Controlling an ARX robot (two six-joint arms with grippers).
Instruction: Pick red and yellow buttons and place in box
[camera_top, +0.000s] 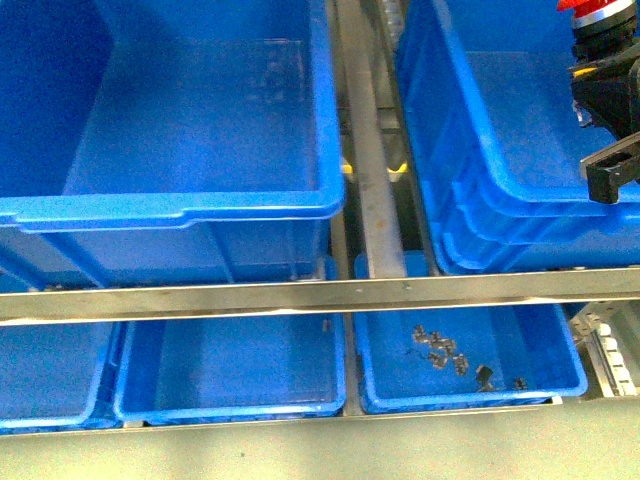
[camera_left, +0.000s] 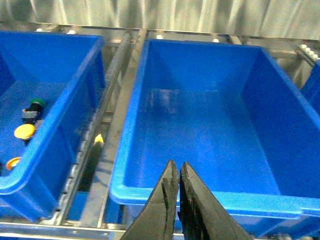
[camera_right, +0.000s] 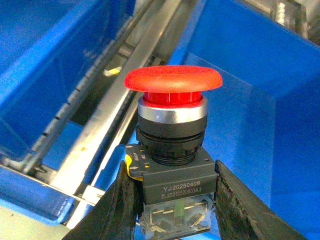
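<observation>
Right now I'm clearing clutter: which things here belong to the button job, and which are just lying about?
Job: red button in the right jaws, yellow button, box.
Lying about: green button, metal bits, tray.

The box (camera_top: 200, 130) looks glossy plastic; the rail (camera_top: 300, 297), perhaps brushed metal.

L gripper (camera_left: 176, 169): two matte black fingers (camera_left: 155, 210), long wedge shapes tapering to thin tips, flat faces w/ faint grey sheen along the edges. R gripper (camera_right: 171, 172): same black fingers (camera_right: 122, 205), ribbed, broad at base, narrowing toward tips; front cam shows its body (camera_top: 608, 105) as black, blocky, sq-edged.
</observation>
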